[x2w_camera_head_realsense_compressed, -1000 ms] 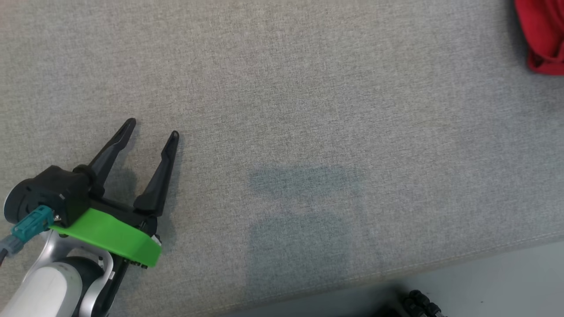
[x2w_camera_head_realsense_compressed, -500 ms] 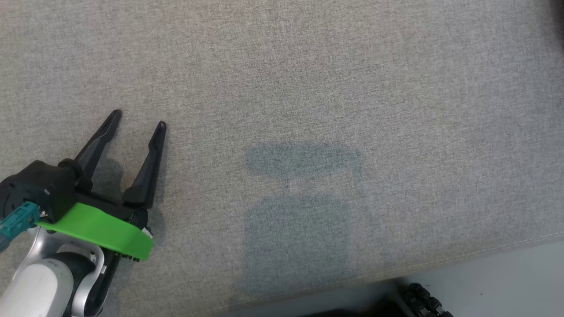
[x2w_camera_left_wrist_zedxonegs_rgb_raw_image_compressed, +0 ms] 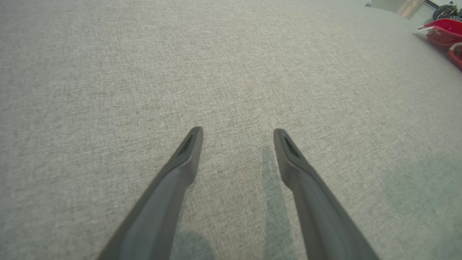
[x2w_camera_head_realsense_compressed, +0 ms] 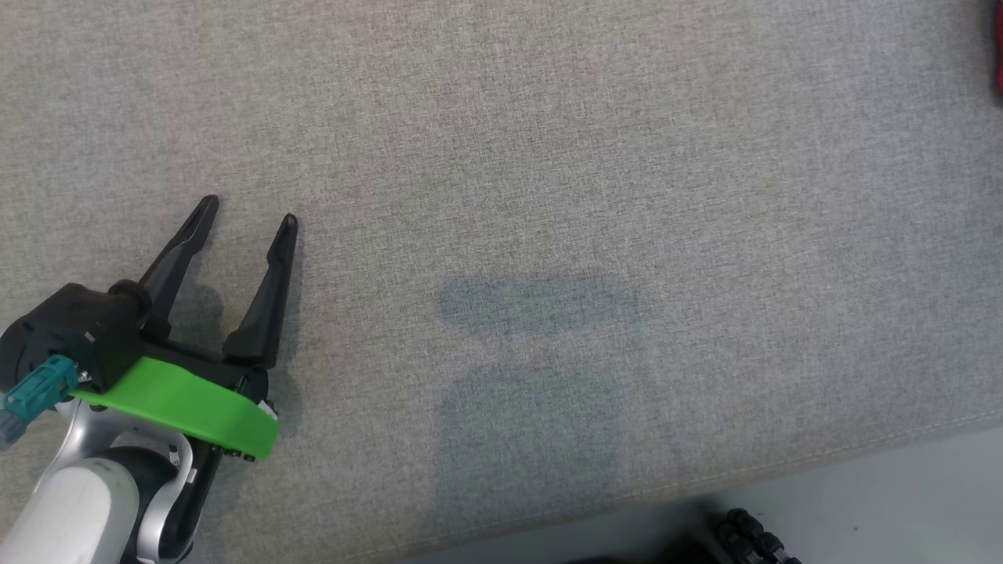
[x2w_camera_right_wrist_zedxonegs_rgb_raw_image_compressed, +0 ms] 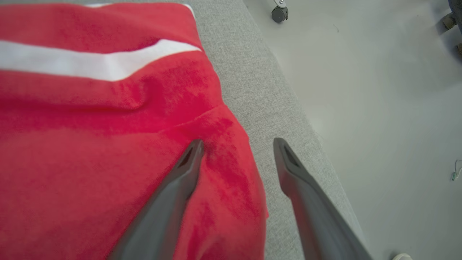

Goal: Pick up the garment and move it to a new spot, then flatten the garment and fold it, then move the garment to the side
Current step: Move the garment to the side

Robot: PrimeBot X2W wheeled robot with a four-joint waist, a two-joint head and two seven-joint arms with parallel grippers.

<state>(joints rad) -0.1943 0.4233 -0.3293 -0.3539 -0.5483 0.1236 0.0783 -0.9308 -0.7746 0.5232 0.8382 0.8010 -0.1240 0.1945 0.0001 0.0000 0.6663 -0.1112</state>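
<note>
Holds the left gripper (x2w_camera_head_realsense_compressed: 250, 211) spread wide at the lower left of the head view, above the grey fabric surface (x2w_camera_head_realsense_compressed: 548, 157), with nothing between the two dark fingers and just cloth and their shadow beneath. Shows the same wide spread in the left wrist view, tips well apart, gripping nothing; cannot tell whether the tips graze the cloth. Holds the right gripper (x2w_camera_right_wrist_zedxonegs_rgb_raw_image_compressed: 238, 141) just as wide in the right wrist view, clamped on nothing: one finger (x2w_camera_right_wrist_zedxonegs_rgb_raw_image_compressed: 173, 187) lying over the red garment (x2w_camera_right_wrist_zedxonegs_rgb_raw_image_compressed: 108, 144), its tip at a soft crease near the garment's edge, the other over the narrow grey strip between garment and pale floor (x2w_camera_right_wrist_zedxonegs_rgb_raw_image_compressed: 379, 90). Cannot tell whether that first finger presses the cloth or hangs just above it. Finds the garment, red with a white stripe (x2w_camera_right_wrist_zedxonegs_rgb_raw_image_compressed: 90, 65), lying at the surface's edge, well apart from the left gripper, far off at the upper right corner of the left wrist view.
</note>
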